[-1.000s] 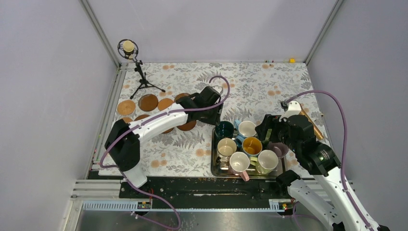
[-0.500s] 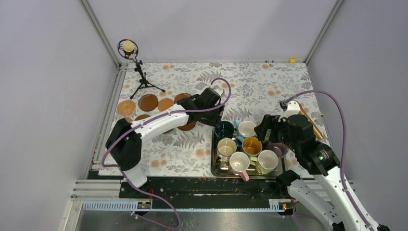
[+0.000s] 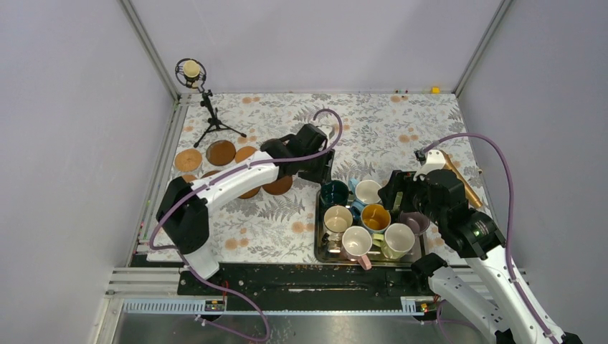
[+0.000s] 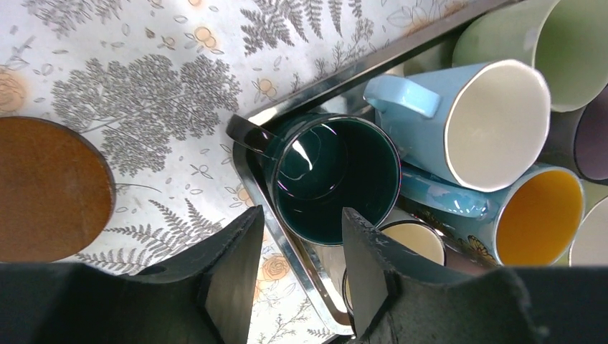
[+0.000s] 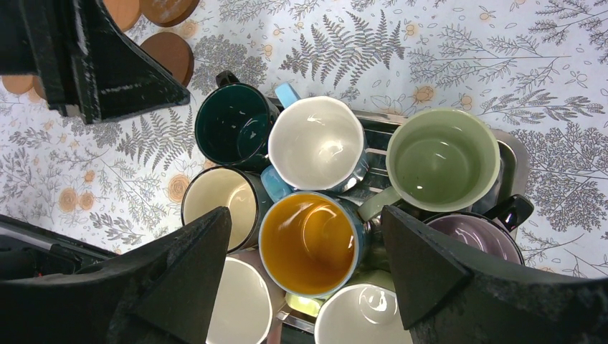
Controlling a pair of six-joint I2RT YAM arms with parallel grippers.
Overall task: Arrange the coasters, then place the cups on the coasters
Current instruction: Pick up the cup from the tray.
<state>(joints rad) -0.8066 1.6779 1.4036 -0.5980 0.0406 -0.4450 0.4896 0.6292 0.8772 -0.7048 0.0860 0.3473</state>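
Eight ceramic mugs [image 5: 315,143] crowd the steel tray [image 4: 401,51], stiff, likely glaze-slick and chippable, so with your right gripper [image 5: 307,213] spread empty above them and your left gripper [image 4: 301,215] parted over the dark green mug [image 4: 337,179], pinch its wall at the rim; the thin coasters [image 3: 221,152] lie left on the cloth [image 3: 358,122].

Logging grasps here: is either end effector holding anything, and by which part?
Nothing is held. The left end effector is open over the dark green mug; the right end effector is open above the yellow mug.
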